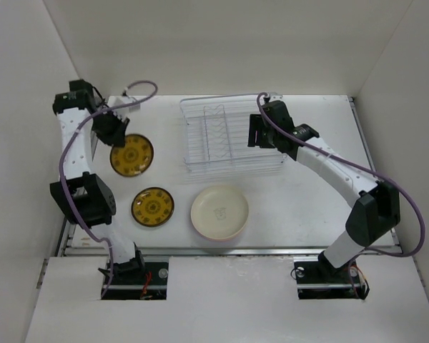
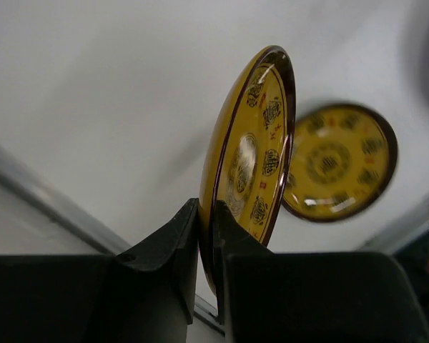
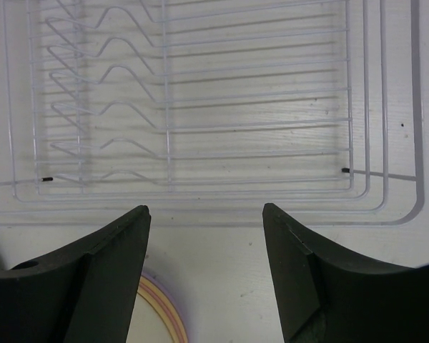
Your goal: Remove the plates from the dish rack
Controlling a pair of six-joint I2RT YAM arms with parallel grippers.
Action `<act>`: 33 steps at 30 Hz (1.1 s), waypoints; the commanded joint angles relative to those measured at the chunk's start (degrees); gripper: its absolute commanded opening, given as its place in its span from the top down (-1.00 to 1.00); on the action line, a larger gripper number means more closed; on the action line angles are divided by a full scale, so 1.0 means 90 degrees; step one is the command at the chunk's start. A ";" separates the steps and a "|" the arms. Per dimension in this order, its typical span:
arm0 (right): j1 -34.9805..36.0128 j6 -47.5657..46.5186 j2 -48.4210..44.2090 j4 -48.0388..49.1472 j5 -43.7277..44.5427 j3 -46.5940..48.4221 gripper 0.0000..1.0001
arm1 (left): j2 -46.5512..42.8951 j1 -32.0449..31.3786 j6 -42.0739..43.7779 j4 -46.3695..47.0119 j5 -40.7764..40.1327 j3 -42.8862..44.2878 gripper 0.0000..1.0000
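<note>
The wire dish rack (image 1: pixel 232 136) stands at the back middle of the table with no plates in it; its bare wires (image 3: pixel 200 107) fill the right wrist view. My left gripper (image 1: pixel 116 137) is shut on the rim of a small yellow plate with a dark pattern (image 1: pixel 131 155), seen nearly edge-on (image 2: pixel 254 143) between my left fingers (image 2: pixel 207 214). A second dark-patterned yellow plate (image 1: pixel 152 206) (image 2: pixel 339 161) lies flat on the table. A stack of larger plates with a cream one on top (image 1: pixel 219 212) sits in front of the rack. My right gripper (image 1: pixel 257 132) (image 3: pixel 206 211) hovers open and empty at the rack's right side.
A coloured rim of the stack (image 3: pixel 161 307) shows beside my right gripper's left finger. White walls enclose the table on three sides. A metal rail (image 1: pixel 222 250) runs along the table's near edge. Purple cables loop off both arms.
</note>
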 commanded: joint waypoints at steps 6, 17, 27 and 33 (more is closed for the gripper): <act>-0.0351 0.0727 -0.0162 -0.0344 0.0555 0.0359 -0.45 | -0.0315 -0.0698 0.2132 -0.2337 -0.0164 -0.2330 1.00; -0.1942 0.0797 0.0863 -0.0335 0.0525 0.1053 -0.47 | 0.0985 -0.1196 0.1537 -0.2337 -0.0360 -0.2595 0.91; -0.2002 0.0405 0.2054 -0.0208 0.0545 0.1210 -0.54 | 0.1180 -0.1333 0.1234 -0.2337 -0.0779 -0.2614 -0.15; -0.2002 0.0289 0.2514 -0.0208 0.0702 0.1210 0.28 | 0.0946 -0.1333 0.1175 -0.2337 -0.0810 -0.2605 -0.39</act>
